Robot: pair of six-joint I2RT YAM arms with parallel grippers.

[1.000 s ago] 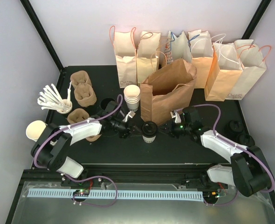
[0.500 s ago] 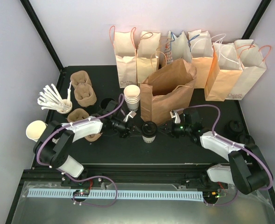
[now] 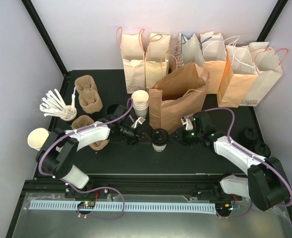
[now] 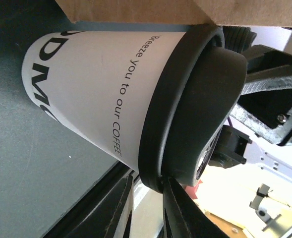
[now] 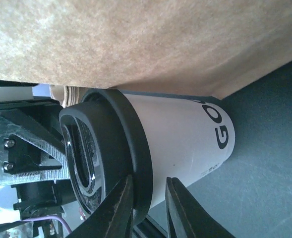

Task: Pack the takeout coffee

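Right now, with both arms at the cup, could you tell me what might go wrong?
The left gripper and right gripper flank the takeout coffee, fingers at the black lid's rim; a lift from there might pop the lid. The brown bag stands just behind, so a push could tip the cup against it.

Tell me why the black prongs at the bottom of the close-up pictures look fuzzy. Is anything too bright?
Left wrist: the tool's fingers sit close to the lens, so they blur, while the cup lettering is sharp; the lower right corner is washed out. Right wrist: fingers blurred too, small glint on the lid.
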